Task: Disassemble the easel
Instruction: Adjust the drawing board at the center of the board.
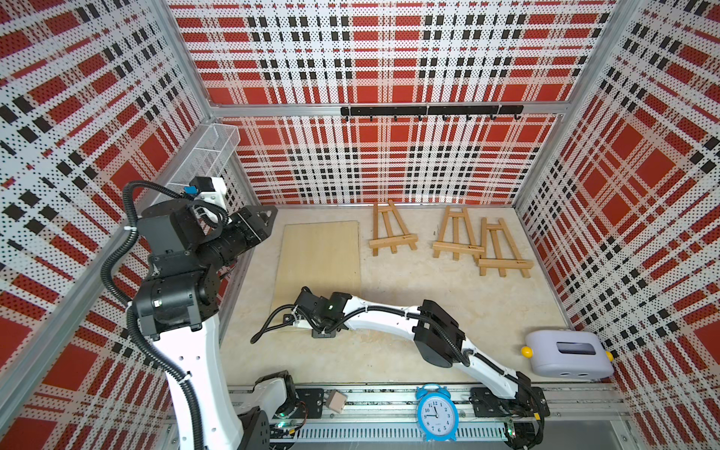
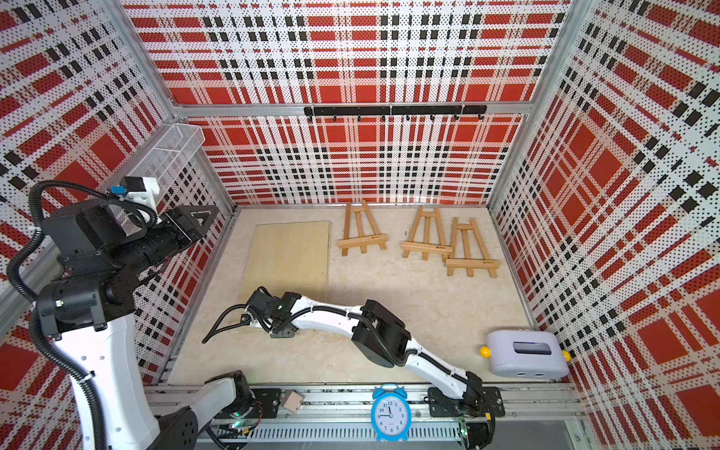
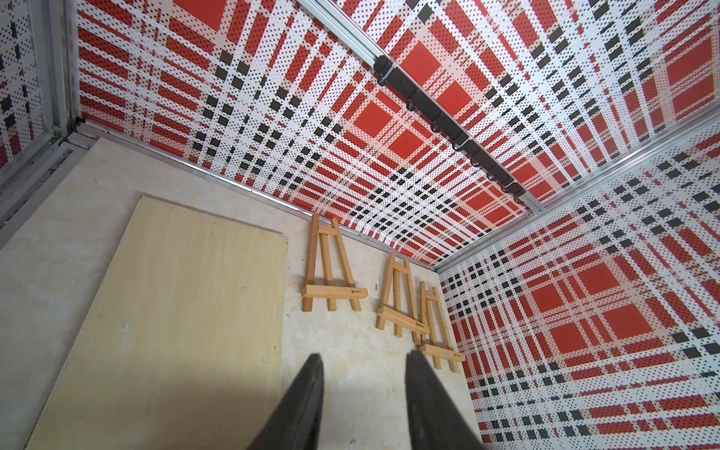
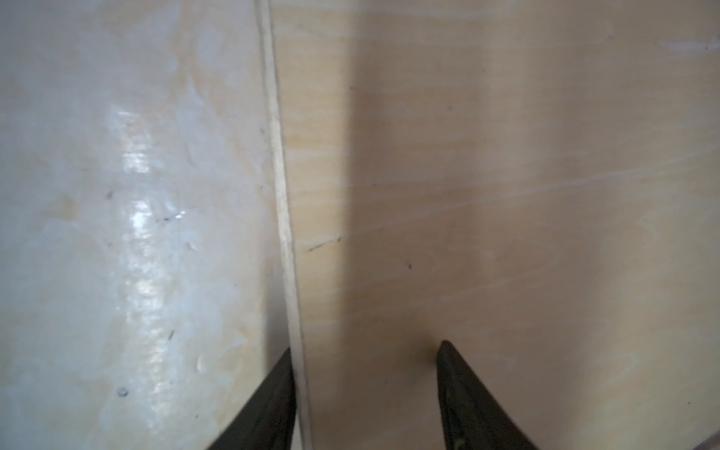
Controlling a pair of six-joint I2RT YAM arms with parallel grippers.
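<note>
While poised high beside the left wall (image 1: 78,156), holds nothing in the left gripper (image 1: 270,216): jaws parted, only bare table (image 3: 350,343) visible through the gap. Ahead of and below that claw, flat on the table, a pale wooden board (image 1: 319,257). Down at the board's near edge, the right gripper (image 4: 366,345), aimed at the surface from close above; jaws apart and clamped on nothing, one fingertip (image 4: 272,397) right at the board's edge, its partner over the wood. Beyond this claw and off to its right, well apart from it, three small assembled easels lying flat near the back wall (image 1: 389,167): first easel (image 1: 391,232) alone, then second easel (image 1: 456,237) and third easel (image 1: 502,253), touching or overlapping at the ledge, hard to tell which. Reached by neither claw. Farther right of the low claw and nearer the front, a lavender box (image 1: 569,352) with yellow knobs at its ends.
</note>
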